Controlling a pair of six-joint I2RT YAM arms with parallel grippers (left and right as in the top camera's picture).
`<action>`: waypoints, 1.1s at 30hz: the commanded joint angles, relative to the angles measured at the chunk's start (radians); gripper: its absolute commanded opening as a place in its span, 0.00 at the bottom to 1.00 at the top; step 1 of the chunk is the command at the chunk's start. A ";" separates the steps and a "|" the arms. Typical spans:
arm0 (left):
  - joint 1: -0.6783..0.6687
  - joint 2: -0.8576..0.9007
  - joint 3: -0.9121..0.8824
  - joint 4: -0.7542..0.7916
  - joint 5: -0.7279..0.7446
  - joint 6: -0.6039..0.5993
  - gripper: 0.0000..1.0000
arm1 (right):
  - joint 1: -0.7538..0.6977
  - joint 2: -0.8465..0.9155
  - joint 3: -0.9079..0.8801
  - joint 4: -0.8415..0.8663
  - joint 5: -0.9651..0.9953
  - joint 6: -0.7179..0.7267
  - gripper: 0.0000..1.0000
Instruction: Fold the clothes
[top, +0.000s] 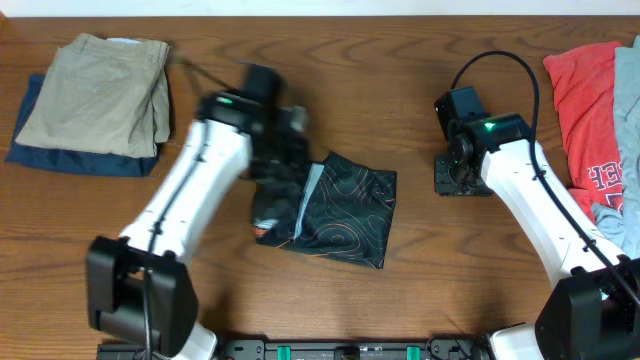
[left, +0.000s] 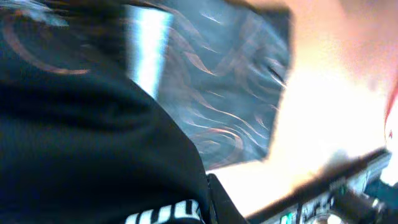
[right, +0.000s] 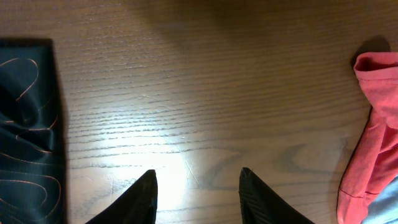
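The black jersey (top: 345, 205) with thin orange-red contour lines lies partly folded in the middle of the table. It also shows in the left wrist view (left: 217, 81) and at the left edge of the right wrist view (right: 25, 124). My left gripper (top: 275, 165) is blurred with motion at the jersey's left part, where the cloth is bunched up. In the left wrist view black cloth with white lettering fills the space at the jaws (left: 208, 199). My right gripper (top: 450, 175) is open and empty over bare wood to the right of the jersey (right: 198, 177).
Folded khaki trousers (top: 95, 95) lie on a folded navy garment (top: 40, 150) at the far left. A red shirt (top: 590, 120) and a pale grey-blue garment (top: 628, 110) are piled at the right edge; the red shirt also shows in the right wrist view (right: 373, 124).
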 joint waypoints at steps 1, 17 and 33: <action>-0.115 0.011 0.018 0.012 0.028 -0.007 0.06 | -0.010 -0.006 0.001 -0.001 0.016 0.021 0.41; -0.327 0.081 0.012 0.135 -0.011 -0.062 0.30 | -0.009 -0.006 0.001 -0.003 -0.003 0.018 0.46; -0.016 -0.035 0.018 0.084 -0.069 0.003 0.44 | 0.028 -0.006 0.001 0.137 -0.493 -0.286 0.62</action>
